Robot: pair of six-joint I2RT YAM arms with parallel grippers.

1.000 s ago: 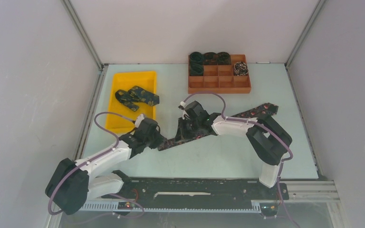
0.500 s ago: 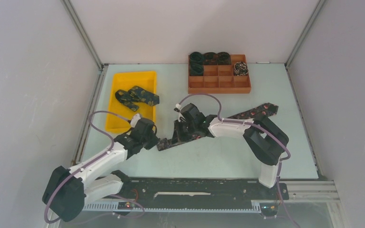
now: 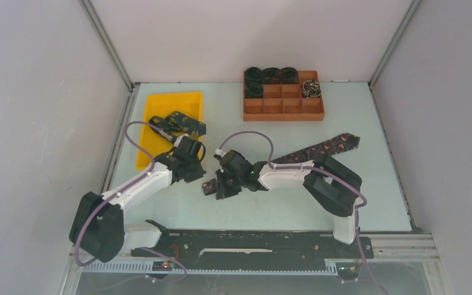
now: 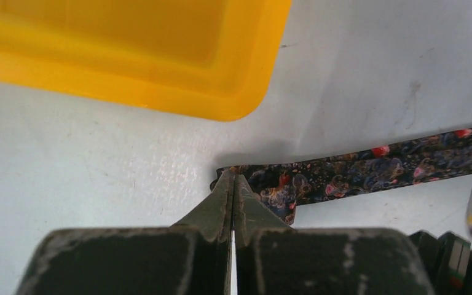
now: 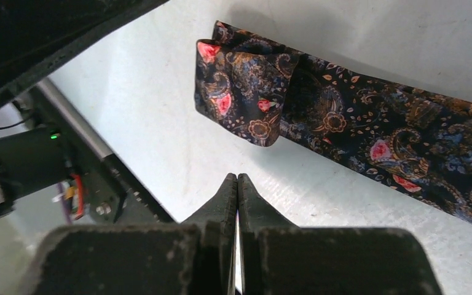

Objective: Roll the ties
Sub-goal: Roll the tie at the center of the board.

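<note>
left wrist view: we find the left gripper (image 4: 233,183) closed, fingers pressed flat together, tips above the folded end of the tie (image 4: 356,172), which runs off the right edge of the frame; no cloth is nipped. a yellow tray (image 4: 160,98) fills the upper left. right wrist view: the right gripper (image 5: 238,179) is closed on nothing, the fold lying above its tips, apart. top view: the tie crosses the table (image 3: 381,184) diagonally, its middle hidden under the right arm (image 3: 283,175).
</note>
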